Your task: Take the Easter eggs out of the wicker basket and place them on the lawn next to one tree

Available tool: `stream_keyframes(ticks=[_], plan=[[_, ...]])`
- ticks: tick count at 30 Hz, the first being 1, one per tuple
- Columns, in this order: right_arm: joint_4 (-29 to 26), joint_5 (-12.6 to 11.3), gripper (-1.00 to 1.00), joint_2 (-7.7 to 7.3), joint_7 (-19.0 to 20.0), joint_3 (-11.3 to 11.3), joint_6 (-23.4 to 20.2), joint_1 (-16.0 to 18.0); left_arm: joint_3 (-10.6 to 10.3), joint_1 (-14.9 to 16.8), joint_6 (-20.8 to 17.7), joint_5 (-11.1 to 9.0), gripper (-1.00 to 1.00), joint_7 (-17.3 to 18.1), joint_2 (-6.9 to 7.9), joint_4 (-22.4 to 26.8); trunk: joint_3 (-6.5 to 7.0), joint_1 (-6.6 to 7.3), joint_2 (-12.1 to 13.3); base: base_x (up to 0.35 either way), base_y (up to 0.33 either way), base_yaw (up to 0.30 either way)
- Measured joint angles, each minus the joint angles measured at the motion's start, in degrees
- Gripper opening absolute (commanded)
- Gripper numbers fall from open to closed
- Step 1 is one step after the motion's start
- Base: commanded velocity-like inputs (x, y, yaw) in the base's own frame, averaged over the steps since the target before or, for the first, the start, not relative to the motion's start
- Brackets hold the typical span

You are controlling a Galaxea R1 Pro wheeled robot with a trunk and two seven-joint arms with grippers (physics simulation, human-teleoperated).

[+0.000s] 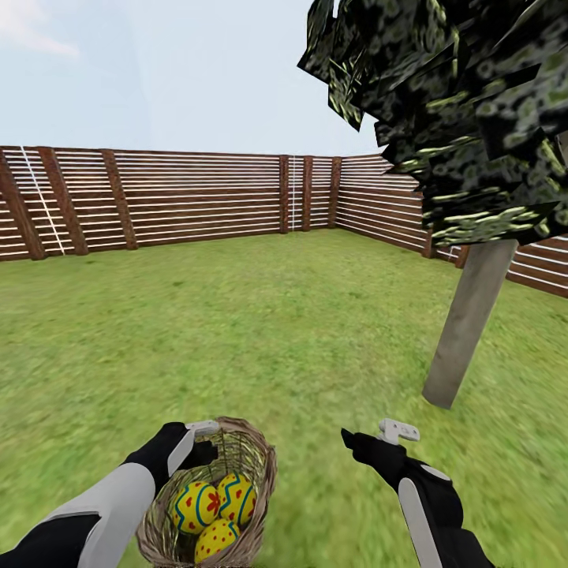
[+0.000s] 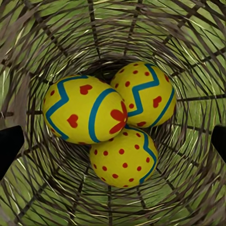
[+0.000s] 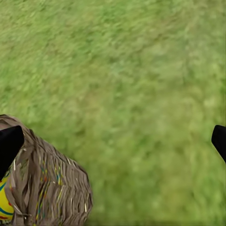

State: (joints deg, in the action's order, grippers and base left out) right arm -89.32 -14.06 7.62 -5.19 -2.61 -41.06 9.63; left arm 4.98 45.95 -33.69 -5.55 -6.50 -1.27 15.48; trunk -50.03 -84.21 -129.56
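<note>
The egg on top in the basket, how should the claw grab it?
Probably straight down from above: the top egg lies sideways on the other two, so pinch its narrower middle. The basket walls block the sides, and the left claw sits open above.

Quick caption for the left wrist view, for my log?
Left gripper open above the wicker basket, all three Easter eggs nestled together inside.

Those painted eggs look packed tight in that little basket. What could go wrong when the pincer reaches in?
The three Easter eggs touch one another, so the open left pincer might nudge a neighbour or clamp two. The wicker basket is small and might tip if its rim gets bumped. A loosely held egg could drop and roll across the lawn.
</note>
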Motion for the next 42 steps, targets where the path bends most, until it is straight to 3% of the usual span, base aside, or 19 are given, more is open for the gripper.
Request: stream_keyframes(ticks=[20, 34, 42], plan=[[0.1, 0.0, 1.00, 0.00, 0.2, 0.0, 0.0, 0.0, 0.3, 0.0, -5.4, -0.1, 1.00, 0.7, -0.22, 0.0, -3.59, -4.39, -8.0, 0.000, 0.000, 0.000], [0.1, 0.0, 1.00, 0.00, 0.2, 0.0, 0.1, 0.0, 0.1, 0.0, -5.9, 0.1, 1.00, 0.7, -0.54, 0.1, -6.10, -7.47, -13.6, 0.000, 0.000, 0.000], [0.2, 0.0, 1.00, 0.00, 0.2, 0.0, 0.1, 0.0, 0.1, 0.0, -5.9, 0.1, 1.00, 2.5, -0.69, 0.1, -7.44, -7.63, -13.7, 0.000, 0.000, 0.000]])
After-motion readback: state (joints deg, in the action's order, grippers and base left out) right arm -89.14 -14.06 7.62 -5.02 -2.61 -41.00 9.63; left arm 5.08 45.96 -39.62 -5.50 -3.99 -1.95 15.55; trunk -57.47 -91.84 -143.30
